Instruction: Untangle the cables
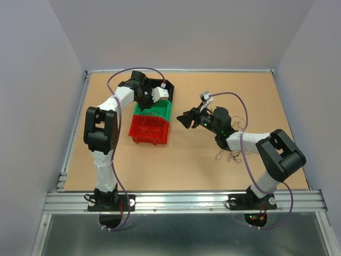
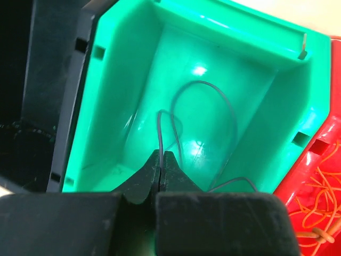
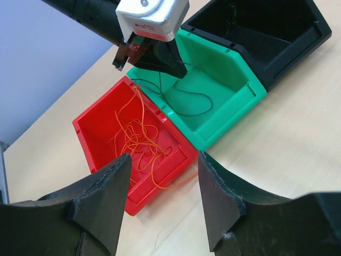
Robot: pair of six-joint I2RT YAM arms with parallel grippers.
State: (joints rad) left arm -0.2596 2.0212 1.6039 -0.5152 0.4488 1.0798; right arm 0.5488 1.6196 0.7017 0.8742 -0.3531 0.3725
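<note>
My left gripper (image 2: 160, 156) is shut on a thin dark cable (image 2: 230, 114) and holds it over the green bin (image 2: 114, 96); the cable loops down onto the bin floor. In the right wrist view the left gripper (image 3: 180, 72) hangs above the green bin (image 3: 234, 114) with the dark cable (image 3: 193, 96) below it. Several orange cables (image 3: 139, 140) lie in the red bin (image 3: 90, 118), and one end hangs over its rim. My right gripper (image 3: 164, 162) is open and empty, above the table to the right of the bins. From above, a clump of dark cables (image 1: 228, 154) lies under the right arm.
A black bin (image 3: 250, 24) stands behind the green one, and the three bins touch in a row (image 1: 166, 113). The red bin (image 1: 139, 140) is nearest the table's front. The right gripper (image 1: 186, 120) is just right of the bins, the left gripper (image 1: 145, 104) over them.
</note>
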